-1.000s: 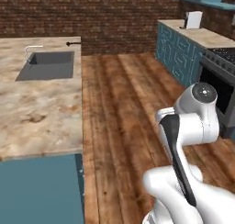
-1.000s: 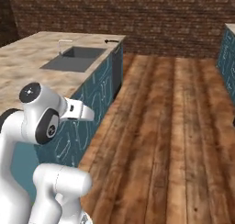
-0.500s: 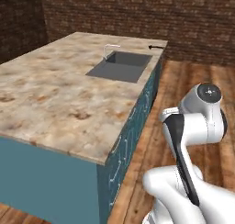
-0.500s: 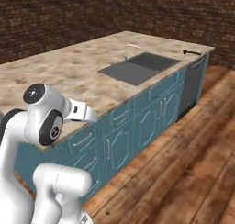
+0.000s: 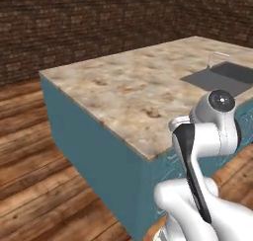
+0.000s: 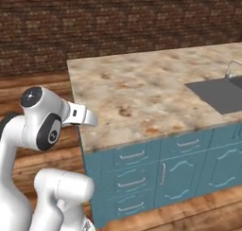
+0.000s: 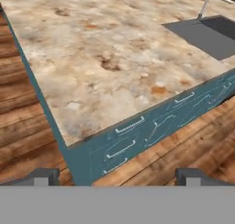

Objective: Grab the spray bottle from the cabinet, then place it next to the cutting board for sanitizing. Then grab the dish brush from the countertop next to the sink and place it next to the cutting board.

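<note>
The countertop is a marbled slab on a teal island base, its near corner pointing to the robot. The sink sits far to the right, faucet at its edge. Wooden floor lies open on the left. The gripper hangs above the corner, fingers wide apart, holding nothing.

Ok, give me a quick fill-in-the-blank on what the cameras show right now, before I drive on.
1. The beige-and-brown marbled stone countertop rests on a base coloured ____.
2. The grey rectangular recessed sink has a thin pale arched ____ at its edge.
3. The floor is made of brown ____ planks.
4. The two-finger gripper has its jaws ____, holding nothing.

Missing words: teal; faucet; wooden; open
</note>
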